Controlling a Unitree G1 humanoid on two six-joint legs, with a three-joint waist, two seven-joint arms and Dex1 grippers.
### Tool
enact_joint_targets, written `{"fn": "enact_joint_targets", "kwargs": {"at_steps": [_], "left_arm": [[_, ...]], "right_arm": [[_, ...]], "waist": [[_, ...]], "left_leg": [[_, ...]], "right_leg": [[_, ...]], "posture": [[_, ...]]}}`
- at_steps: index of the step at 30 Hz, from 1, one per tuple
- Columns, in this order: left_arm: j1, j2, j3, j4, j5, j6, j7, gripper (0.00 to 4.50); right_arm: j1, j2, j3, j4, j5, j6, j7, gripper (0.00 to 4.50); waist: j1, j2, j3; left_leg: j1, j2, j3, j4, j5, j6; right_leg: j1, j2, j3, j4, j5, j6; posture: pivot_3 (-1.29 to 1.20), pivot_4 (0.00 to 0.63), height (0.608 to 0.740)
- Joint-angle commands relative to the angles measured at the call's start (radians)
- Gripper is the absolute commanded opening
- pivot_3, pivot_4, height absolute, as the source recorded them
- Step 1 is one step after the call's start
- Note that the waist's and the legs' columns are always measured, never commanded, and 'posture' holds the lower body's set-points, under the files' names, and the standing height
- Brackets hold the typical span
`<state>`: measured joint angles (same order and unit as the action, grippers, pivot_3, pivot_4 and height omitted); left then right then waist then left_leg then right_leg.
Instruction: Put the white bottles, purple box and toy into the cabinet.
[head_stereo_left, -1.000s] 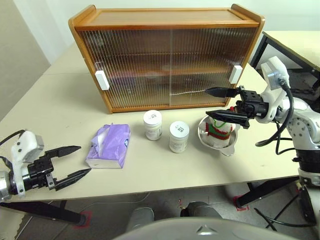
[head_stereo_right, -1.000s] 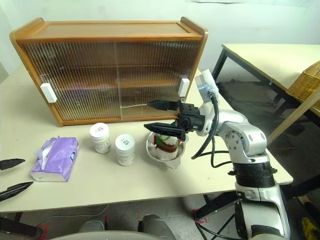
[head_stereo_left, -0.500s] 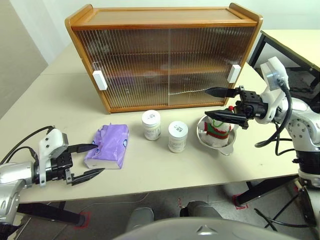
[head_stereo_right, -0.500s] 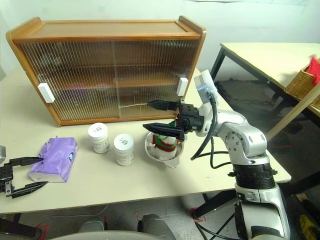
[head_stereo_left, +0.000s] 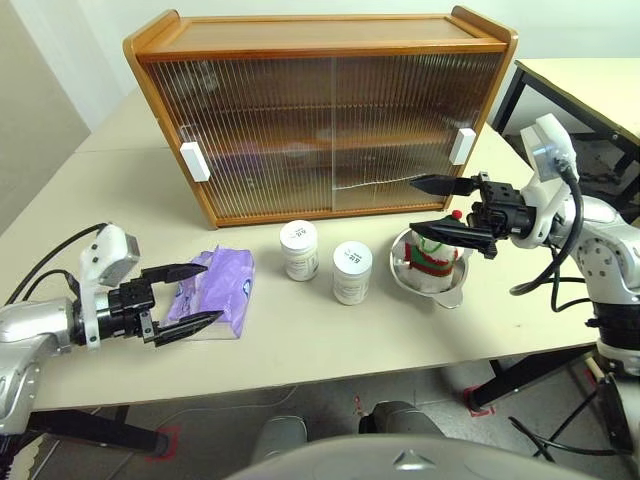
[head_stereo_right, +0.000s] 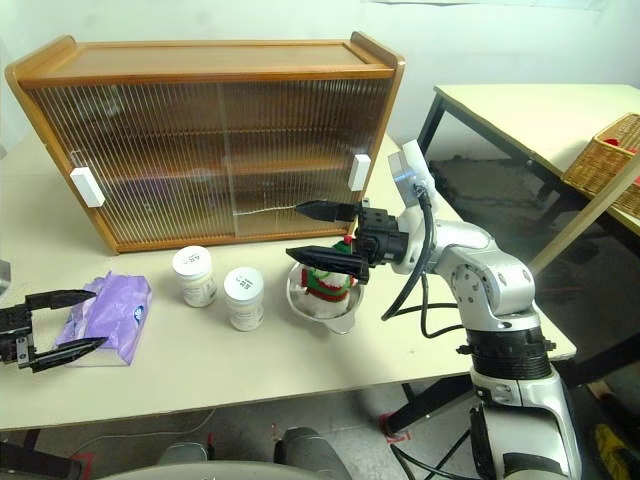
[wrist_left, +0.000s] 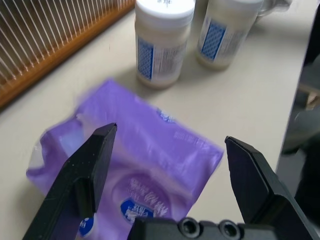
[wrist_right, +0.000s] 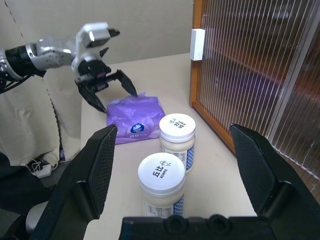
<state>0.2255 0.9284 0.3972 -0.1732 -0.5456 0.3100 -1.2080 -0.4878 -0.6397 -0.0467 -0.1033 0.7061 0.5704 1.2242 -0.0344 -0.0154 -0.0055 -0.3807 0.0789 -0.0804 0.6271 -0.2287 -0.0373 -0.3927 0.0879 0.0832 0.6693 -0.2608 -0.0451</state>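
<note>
Setting reads as an indoor robot test room — plain white walls, two beige tables (head_stereo_left: 300, 350) on black metal legs, red tape marks (head_stereo_left: 165, 437) on the grey floor under the near table. Loose cables trail on the floor; a wicker basket (head_stereo_right: 600, 165) sits on the second table — staged props, not a lived-in home.

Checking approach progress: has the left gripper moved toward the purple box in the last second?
Yes. The left gripper, open, has closed in on the purple box; its fingers now straddle the near end instead of sitting well short.
</note>
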Motion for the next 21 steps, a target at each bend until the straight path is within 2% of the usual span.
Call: {"fn": "enact_joint_targets", "kwargs": {"at_steps": [1, 8, 11, 21], "left_arm": [[-0.023, 0.004, 0.037, -0.048, -0.054, 0.076, 0.036, 4.46], [-0.244, -0.091, 0.097, 0.037, -0.108, 0.18, 0.295, 4.46], [-0.323, -0.116, 0.101, 0.088, -0.074, 0.187, 0.402, 3.54], [-0.482, -0.231, 0.045, 0.189, 0.068, 0.115, 0.661, 0.02]], "right_arm": [[-0.007, 0.004, 0.009, 0.011, -0.009, -0.007, 0.004, 4.5], [-0.01, 0.002, 0.007, 0.015, -0.01, -0.008, 0.01, 4.5], [-0.008, 0.002, 0.006, 0.011, -0.01, -0.007, 0.007, 4.5], [-0.007, 0.0, 0.002, 0.006, -0.007, -0.004, 0.001, 4.5]], "waist": [[0.001, 0.0, 0.0], [0.009, 0.0, 0.0], [0.009, 0.0, 0.0], [0.005, -0.001, 0.0]], "left_leg": [[0.0, 0.0, 0.0, 0.0, 0.0, 0.0], [0.002, 0.0, 0.0, 0.001, 0.001, 0.002], [0.005, 0.0, 0.001, 0.001, 0.001, 0.002], [0.012, -0.004, 0.006, 0.006, 0.001, 0.002]], "right_leg": [[0.0, 0.0, 0.0, 0.0, 0.0, 0.0], [0.001, 0.0, 0.001, 0.0, 0.002, 0.0], [0.004, 0.0, 0.005, 0.0, 0.004, 0.002], [0.01, 0.001, 0.012, -0.001, 0.006, 0.008]], "posture": [[-0.03, 0.0, 0.74], [-0.03, 0.0, 0.74], [-0.04, 0.0, 0.74], [-0.04, 0.0, 0.74]]}}
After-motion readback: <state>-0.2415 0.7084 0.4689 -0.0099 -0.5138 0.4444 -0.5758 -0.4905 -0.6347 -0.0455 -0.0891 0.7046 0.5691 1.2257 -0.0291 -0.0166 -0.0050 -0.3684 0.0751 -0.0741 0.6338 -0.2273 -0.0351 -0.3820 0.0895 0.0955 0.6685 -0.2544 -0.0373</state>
